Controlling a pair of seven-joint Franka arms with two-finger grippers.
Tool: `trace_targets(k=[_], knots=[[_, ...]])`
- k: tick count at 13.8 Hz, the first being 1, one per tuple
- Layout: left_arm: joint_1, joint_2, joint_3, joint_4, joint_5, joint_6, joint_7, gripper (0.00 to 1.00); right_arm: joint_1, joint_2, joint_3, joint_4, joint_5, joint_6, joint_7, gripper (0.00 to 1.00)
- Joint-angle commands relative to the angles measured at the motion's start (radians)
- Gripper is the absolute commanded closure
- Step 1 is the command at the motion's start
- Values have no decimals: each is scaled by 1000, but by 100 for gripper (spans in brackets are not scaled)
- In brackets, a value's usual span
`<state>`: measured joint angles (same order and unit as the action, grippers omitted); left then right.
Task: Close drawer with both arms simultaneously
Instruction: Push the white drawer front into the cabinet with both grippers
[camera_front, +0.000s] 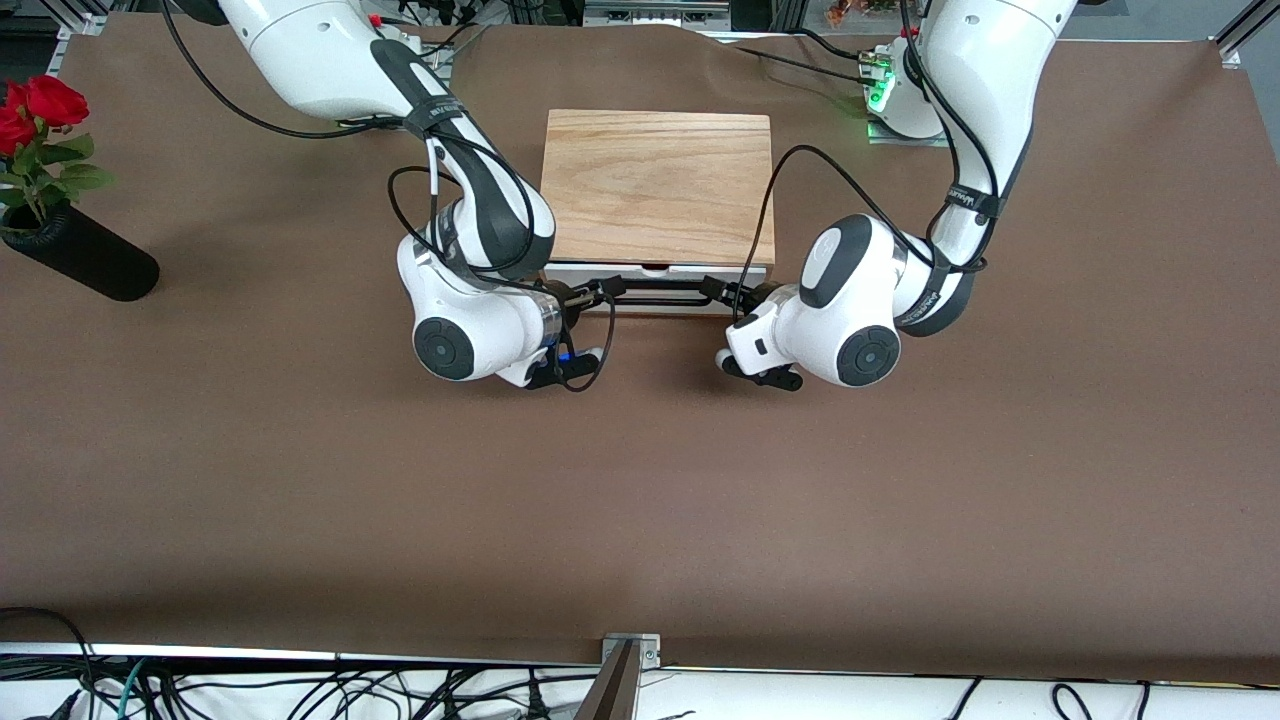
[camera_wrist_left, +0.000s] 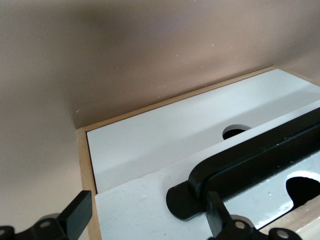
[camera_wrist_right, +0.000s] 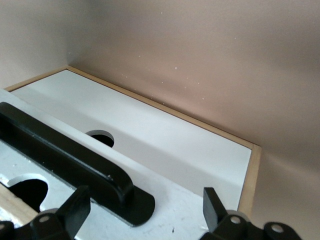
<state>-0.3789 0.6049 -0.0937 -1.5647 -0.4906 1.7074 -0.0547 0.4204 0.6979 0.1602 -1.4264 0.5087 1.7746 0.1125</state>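
Observation:
The light oak box (camera_front: 660, 180) stands in the middle of the table near the robots' bases. The drawer's white front panel (camera_front: 655, 272) shows just under the box's top edge, with its black handle (camera_front: 660, 290) across it. My right gripper (camera_front: 597, 292) is at the handle's end toward the right arm, and my left gripper (camera_front: 722, 292) is at the other end. In the left wrist view the open gripper (camera_wrist_left: 148, 215) spans the panel (camera_wrist_left: 135, 205) beside the handle's end (camera_wrist_left: 200, 192). In the right wrist view the open gripper (camera_wrist_right: 145, 210) spans the panel (camera_wrist_right: 185, 210) by the handle's end (camera_wrist_right: 125, 195).
A black vase (camera_front: 85, 258) with red roses (camera_front: 40, 105) lies at the right arm's end of the table. Brown table covering (camera_front: 640, 500) stretches from the drawer toward the front camera. Cables hang from both wrists.

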Motion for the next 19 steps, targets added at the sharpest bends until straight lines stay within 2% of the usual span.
trace_targets(k=[1, 9, 11, 13, 15, 19], knots=[[-2, -7, 6, -15, -6, -35, 18, 0, 1, 14, 9, 11, 16, -26, 0, 0], [6, -11, 8, -8, -3, -68, 18, 0, -3, 6, 6, 32, 16, -35, -5, 0], [9, -22, 14, 6, -2, -69, 9, 0, -9, 8, 5, 110, 16, -44, -2, 0], [14, -48, 19, 23, 18, -69, 10, 0, -9, 5, 4, 133, 11, -32, 4, 0], [31, -57, 17, 83, 91, -83, 9, 0, -9, 3, -5, 176, -12, -6, 4, 0], [96, -89, 19, 228, 230, -169, 13, 0, -9, -17, -94, 288, -137, 12, -4, 0]])
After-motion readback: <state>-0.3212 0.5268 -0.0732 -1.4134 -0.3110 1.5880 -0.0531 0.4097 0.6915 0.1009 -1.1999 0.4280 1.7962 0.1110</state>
